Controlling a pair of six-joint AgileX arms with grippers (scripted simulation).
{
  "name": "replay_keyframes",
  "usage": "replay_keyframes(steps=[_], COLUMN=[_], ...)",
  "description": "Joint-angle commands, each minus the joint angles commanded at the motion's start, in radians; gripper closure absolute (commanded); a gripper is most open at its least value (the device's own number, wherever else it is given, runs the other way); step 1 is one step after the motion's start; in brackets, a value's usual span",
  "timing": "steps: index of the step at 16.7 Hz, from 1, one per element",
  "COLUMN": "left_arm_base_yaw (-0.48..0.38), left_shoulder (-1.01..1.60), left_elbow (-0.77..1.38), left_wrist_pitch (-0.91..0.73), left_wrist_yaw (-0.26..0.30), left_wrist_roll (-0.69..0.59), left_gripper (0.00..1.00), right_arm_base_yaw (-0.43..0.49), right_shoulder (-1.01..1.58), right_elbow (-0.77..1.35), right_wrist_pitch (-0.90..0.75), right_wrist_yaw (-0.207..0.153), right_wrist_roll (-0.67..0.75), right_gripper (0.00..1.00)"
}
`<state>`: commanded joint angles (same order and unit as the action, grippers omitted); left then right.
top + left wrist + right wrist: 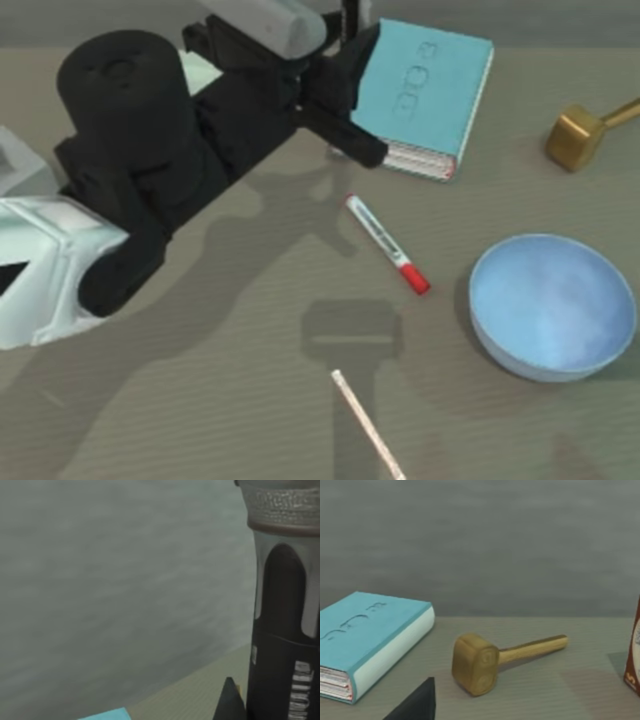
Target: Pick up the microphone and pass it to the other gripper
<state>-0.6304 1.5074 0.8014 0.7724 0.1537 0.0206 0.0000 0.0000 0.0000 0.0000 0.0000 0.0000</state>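
presently, item 1: the microphone (pixel 282 610), seen close in the left wrist view at the right edge of the frame, upright, mesh band at top, dark handle below; 1 black fingertip shows just beside its base. it reads as held clear of the table for the handover, though the clasp itself is not visible.
item 2: left gripper (pixel 345 110), upper centre of the top view, its black fingers overlapping the edge of the teal book (pixel 425 95); whether they are closed on the microphone cannot be told, and the mic is hidden in this view.
item 3: right arm, not seen in the top view; only a dark wedge of its finger shows low in the right wrist view, which faces the book and the brass hammer (pixel 485 662).
item 4: bystanders: white marker with red cap (pixel 388 244) mid-frame, blue bowl (pixel 553 305) lower right, thin stick (pixel 368 425) at bottom centre, none part of the pass.
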Motion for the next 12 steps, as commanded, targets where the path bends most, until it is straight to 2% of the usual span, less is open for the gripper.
replay_keyframes(steps=[10,12], left_arm_base_yaw=[0.0,0.0], left_shoulder=[0.0,0.0], left_elbow=[0.0,0.0], left_wrist_pitch=[0.0,0.0], left_wrist_yaw=[0.0,0.0], left_wrist_roll=[0.0,0.0], left_gripper=[1.0,1.0], right_arm_base_yaw=[0.001,0.023], right_shoulder=[0.002,0.035], right_elbow=[0.001,0.029], right_wrist_pitch=[0.001,0.016], right_wrist_yaw=[0.0,-0.007], right_wrist_roll=[0.0,-0.001], right_gripper=[0.0,0.0])
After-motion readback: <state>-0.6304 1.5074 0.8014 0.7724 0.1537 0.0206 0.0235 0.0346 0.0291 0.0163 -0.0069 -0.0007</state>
